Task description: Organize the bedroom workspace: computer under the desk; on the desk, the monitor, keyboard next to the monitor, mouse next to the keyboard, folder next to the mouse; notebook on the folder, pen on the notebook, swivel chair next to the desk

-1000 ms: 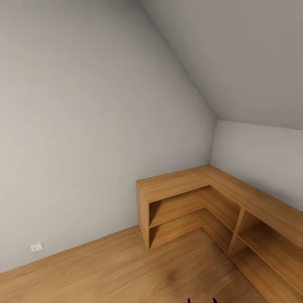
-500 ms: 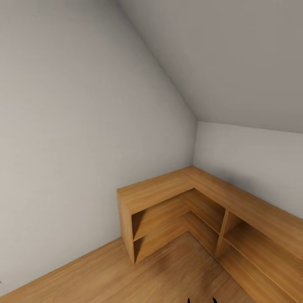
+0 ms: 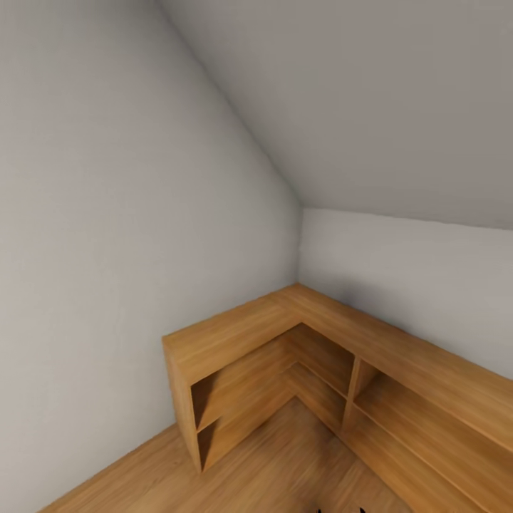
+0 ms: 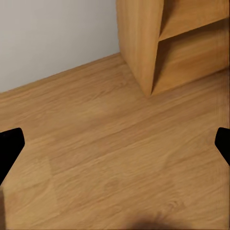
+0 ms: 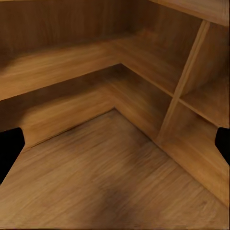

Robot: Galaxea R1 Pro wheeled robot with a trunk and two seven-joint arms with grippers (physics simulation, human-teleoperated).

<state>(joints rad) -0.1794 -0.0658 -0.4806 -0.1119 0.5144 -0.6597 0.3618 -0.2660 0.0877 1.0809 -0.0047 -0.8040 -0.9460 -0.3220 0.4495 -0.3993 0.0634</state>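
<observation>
I face a corner of the bedroom, where a grey wall meets a sloped grey ceiling. The desk, computer, monitor, keyboard, mouse, folder, notebook, pen and swivel chair are out of view. My left gripper is open, its black fingertips far apart over bare wood floor. My right gripper is open too, with nothing between its fingertips, and hangs over floor just before the cabinet's lower shelves.
A low L-shaped light-wood cabinet with open shelves runs along both walls of the corner. Its end panel stands close to my left gripper. Its inner corner and a divider lie ahead of my right gripper. Wood floor spreads before it.
The whole head picture has shifted: the camera has turned to the right, so the cabinet now sits further left and lower in the picture. Nothing in the room has moved.
</observation>
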